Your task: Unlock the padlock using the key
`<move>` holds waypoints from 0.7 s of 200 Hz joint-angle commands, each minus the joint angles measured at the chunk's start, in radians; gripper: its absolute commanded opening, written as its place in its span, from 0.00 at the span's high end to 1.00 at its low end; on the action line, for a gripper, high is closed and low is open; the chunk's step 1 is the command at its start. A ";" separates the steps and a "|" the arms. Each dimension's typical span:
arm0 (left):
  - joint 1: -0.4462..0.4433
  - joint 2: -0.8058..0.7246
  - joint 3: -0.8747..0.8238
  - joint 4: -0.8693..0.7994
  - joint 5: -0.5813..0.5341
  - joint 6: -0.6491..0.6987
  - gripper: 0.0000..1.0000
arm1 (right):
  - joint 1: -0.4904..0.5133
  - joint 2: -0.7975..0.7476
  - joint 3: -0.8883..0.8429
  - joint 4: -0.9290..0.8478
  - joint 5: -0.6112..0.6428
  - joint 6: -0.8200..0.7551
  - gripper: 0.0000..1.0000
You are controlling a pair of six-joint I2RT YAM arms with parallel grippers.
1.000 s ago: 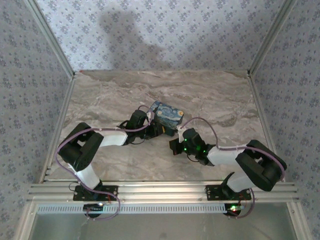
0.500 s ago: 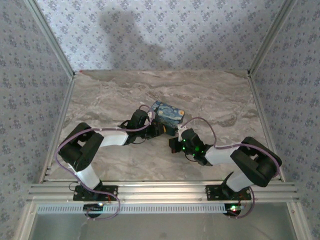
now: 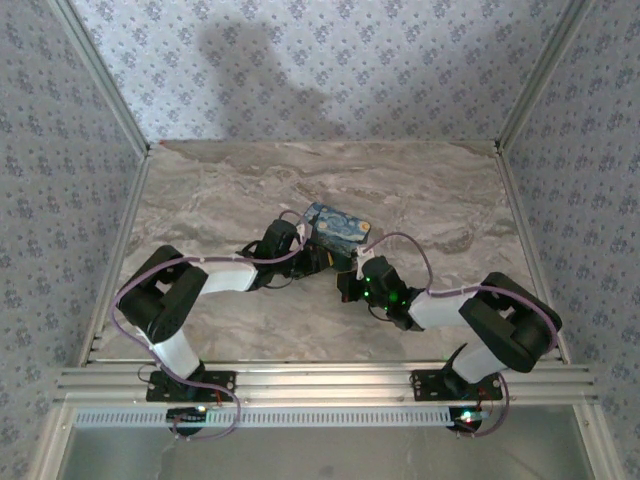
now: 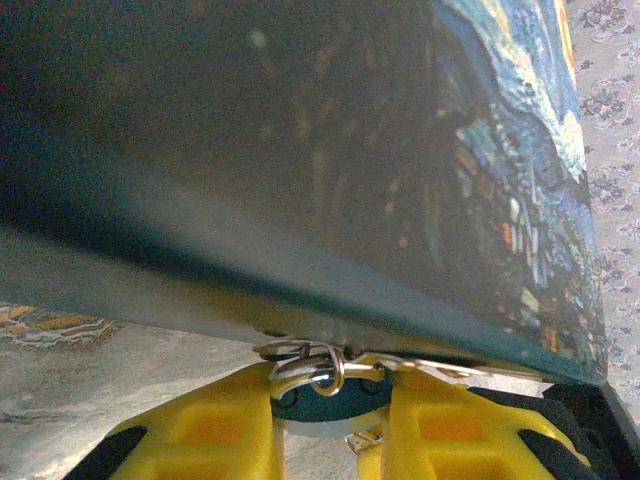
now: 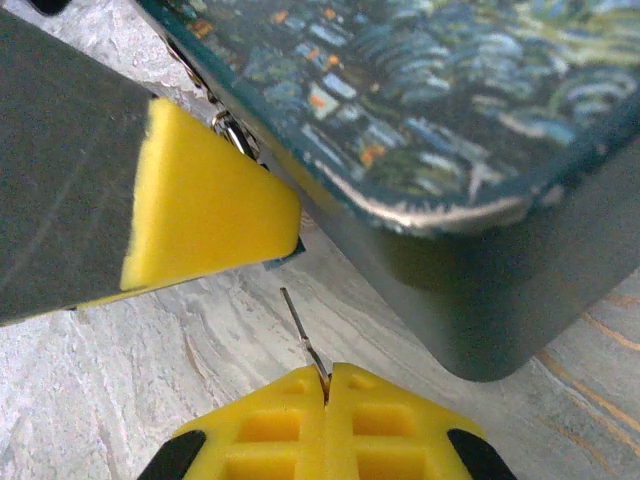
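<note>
Marble table (image 3: 230,190), walled on three sides. The swirl-painted box (image 3: 336,227) sits about mid-table, one long side turned toward the near edge.

Both arms reach in from the near edge and meet at that near side of the box. The left gripper (image 3: 317,258) is at the box's near-left part and the right gripper (image 3: 350,284) is just beside it at the near-right corner.

Left wrist view: yellow fingers (image 4: 215,430) are closed partway on the padlock (image 4: 325,402), one on each side of its small, round, blue-grey body. The thin shackle (image 4: 300,362) loops up against the box's lower edge among bright metal fittings. Cannot tell if it passes through a hasp.

Right wrist view: the fingertip pads (image 5: 270,430) are pressed together, no gap, pinching the base of the key (image 5: 300,335). The key is a thin pale sliver standing out from the tips, tilted toward the left gripper's yellow finger. Its tip is near that finger but apart from it, not reaching the lock.
</note>
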 commanded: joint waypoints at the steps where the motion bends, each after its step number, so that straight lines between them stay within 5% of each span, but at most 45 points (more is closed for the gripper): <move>1: -0.014 -0.024 0.039 0.008 0.010 -0.011 0.77 | 0.002 0.012 0.027 0.014 0.031 0.026 1.00; 140: -0.019 -0.021 0.041 0.005 0.003 -0.011 0.77 | -0.005 0.028 0.046 0.005 0.054 0.045 1.00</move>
